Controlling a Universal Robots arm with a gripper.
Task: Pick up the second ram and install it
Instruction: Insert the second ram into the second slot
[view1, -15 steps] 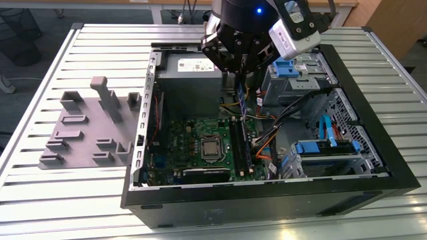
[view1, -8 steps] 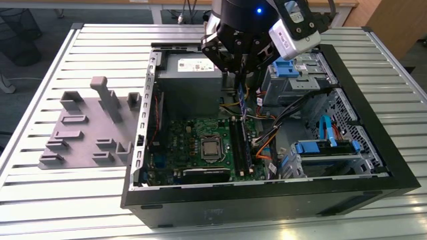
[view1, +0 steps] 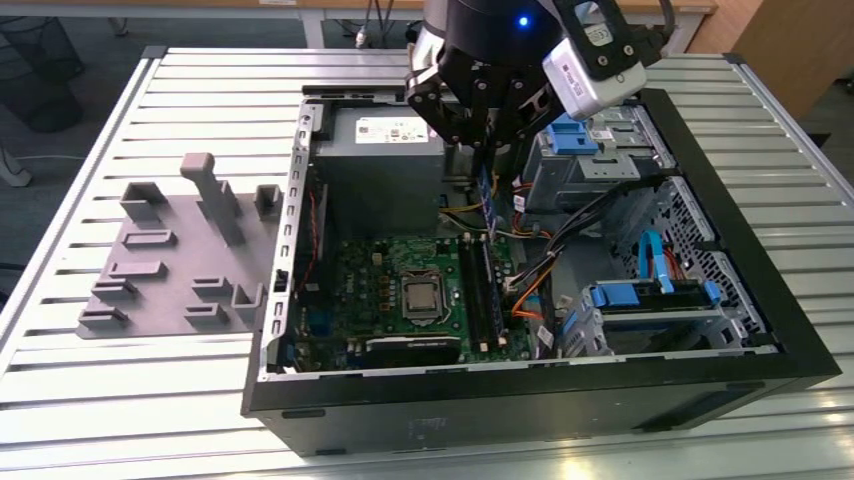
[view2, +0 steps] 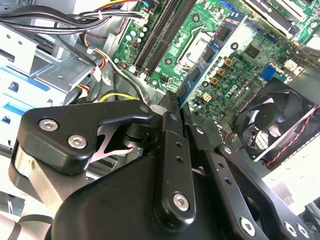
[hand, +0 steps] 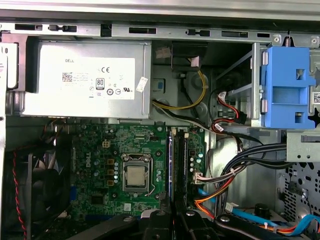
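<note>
The pincer (view1: 483, 140), clenched on the second ram (view2: 196, 89), hovered above the motherboard (view1: 400, 290), needing alignment with its memory slots (view1: 483, 290).

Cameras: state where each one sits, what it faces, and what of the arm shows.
Exterior view: off the arm, above the table, facing the open computer case; the gripper hangs over it.
Second wrist view: on the arm, looking past black gripper links at the motherboard.
First wrist view: on the arm, facing the motherboard.
All share the motherboard.
</note>
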